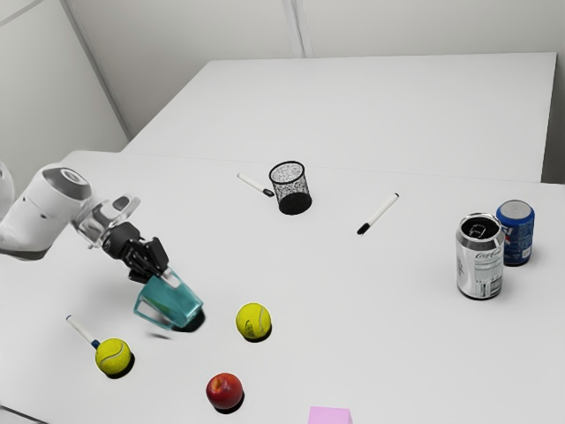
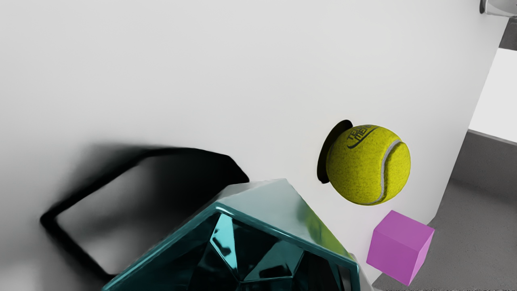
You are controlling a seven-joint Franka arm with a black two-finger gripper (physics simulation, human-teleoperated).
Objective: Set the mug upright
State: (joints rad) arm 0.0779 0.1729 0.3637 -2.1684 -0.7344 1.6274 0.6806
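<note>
In the exterior view my gripper [image 1: 159, 269] reaches down to the mouth of the teal mug [image 1: 179, 306] and is shut on the mug at its rim. The mug is tilted, its mouth toward my hand and its base toward the table, with the handle on the exterior view's left. A dark shadow lies by its base; whether the base touches the table I cannot tell. The wrist view has the faceted mug [image 2: 266, 198] close below the camera, with the handle's shadow cast on the table beside it. The fingertips are hidden there by the mug.
A tennis ball [image 1: 253, 321] lies close to the mug, another ball [image 1: 113, 356] and a marker [image 1: 82, 330] on its other side. Nearer the front are an apple [image 1: 225, 390] and a pink cube [image 1: 329, 415]. Farther off stand a mesh cup [image 1: 290, 187] and two cans [image 1: 479, 256].
</note>
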